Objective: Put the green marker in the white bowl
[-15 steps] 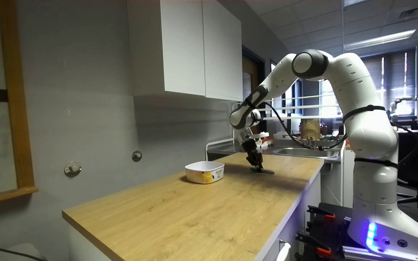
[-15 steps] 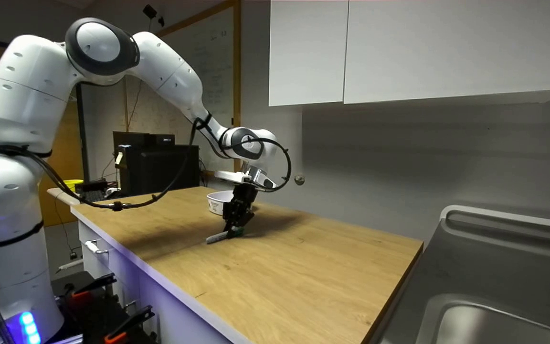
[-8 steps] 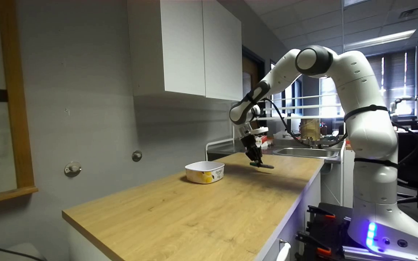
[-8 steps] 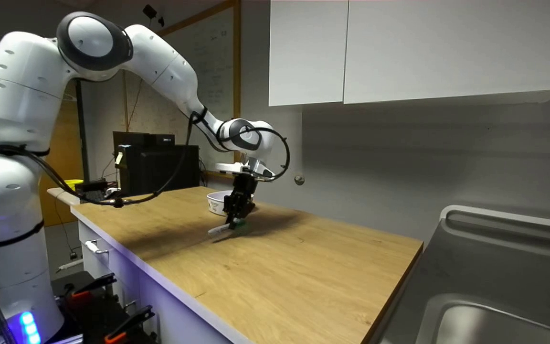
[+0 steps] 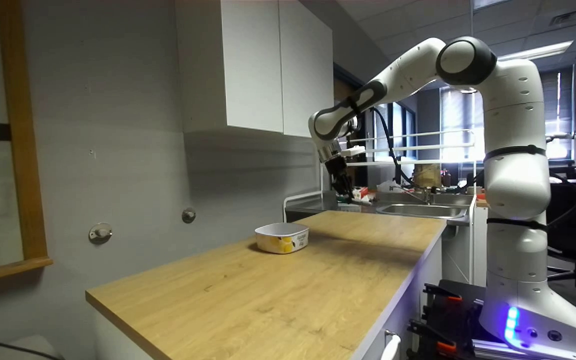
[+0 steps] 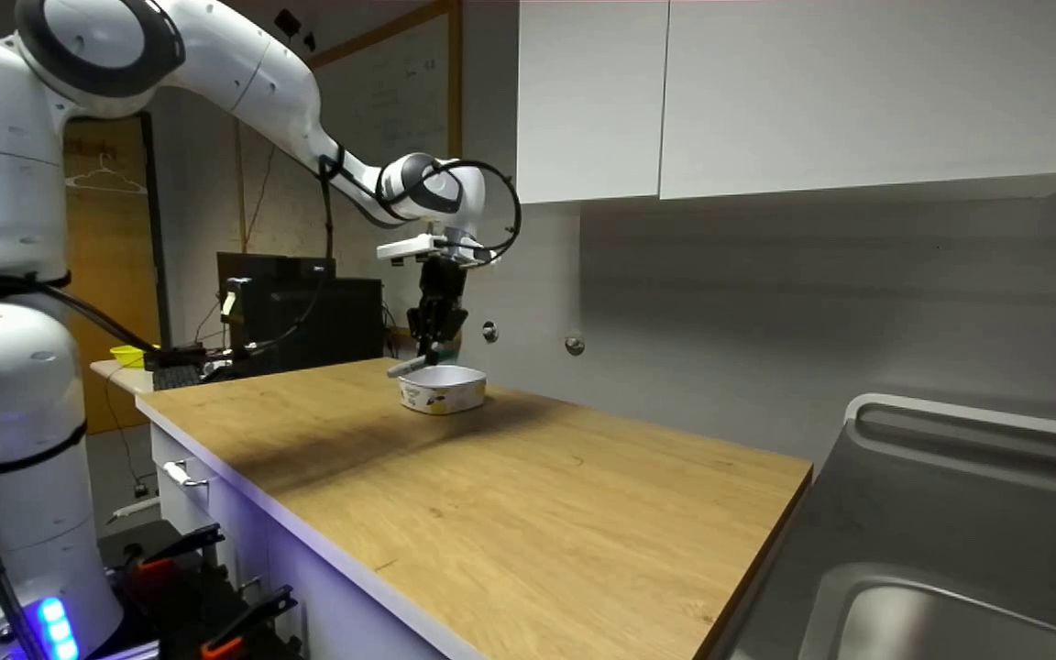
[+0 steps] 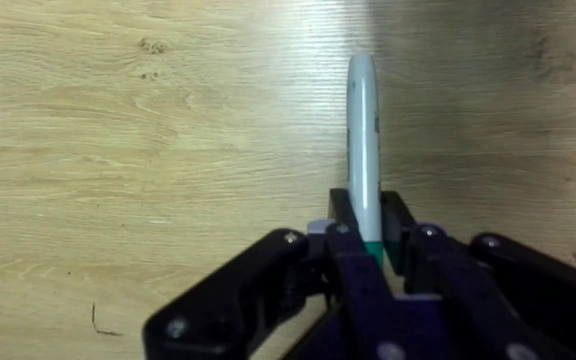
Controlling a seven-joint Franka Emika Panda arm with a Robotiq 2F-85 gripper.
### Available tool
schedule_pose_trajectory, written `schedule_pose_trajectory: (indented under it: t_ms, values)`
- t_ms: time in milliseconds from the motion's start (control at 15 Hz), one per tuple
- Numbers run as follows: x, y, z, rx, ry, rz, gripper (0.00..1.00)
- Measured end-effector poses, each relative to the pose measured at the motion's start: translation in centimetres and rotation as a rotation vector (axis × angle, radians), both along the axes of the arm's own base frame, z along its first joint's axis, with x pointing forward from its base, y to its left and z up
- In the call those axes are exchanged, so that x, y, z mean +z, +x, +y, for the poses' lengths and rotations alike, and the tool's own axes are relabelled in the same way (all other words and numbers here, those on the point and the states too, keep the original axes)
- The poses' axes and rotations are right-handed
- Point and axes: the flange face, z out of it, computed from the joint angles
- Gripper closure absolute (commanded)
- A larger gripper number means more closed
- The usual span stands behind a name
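The green marker is shut between my gripper's fingertips (image 7: 368,210). In the wrist view the marker (image 7: 362,130) has a light grey-white barrel pointing away from the gripper and a green part between the fingers. In both exterior views my gripper (image 5: 351,198) (image 6: 431,354) is raised well above the counter, with the marker (image 5: 363,202) (image 6: 406,367) sticking out sideways. The white bowl (image 5: 280,245) (image 6: 441,401), with yellow decoration on its side, stands upright on the counter. In an exterior view it lies left of and below the gripper. The bowl is out of the wrist view.
The wooden counter (image 5: 248,295) (image 6: 546,513) bears the bowl. White wall cabinets (image 5: 253,65) (image 6: 858,101) hang over its back side. A metal sink (image 5: 420,210) (image 6: 913,614) adjoins one end of it. A white wire rack (image 5: 418,163) stands behind the arm.
My gripper has lifted off the counter with the marker in it and risen well above it. It has also shifted somewhat toward the bowl. The bowl has not moved.
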Motion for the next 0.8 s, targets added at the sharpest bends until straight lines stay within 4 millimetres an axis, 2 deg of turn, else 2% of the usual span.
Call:
schedule_pose_trajectory:
  t_ms: [533,800]
  values:
    - [2.7,1.7,9.9,0.092,-0.093,-0.032,0.94]
    - [4.8,3.0,14.8,0.156,-0.15,-0.027,0.94]
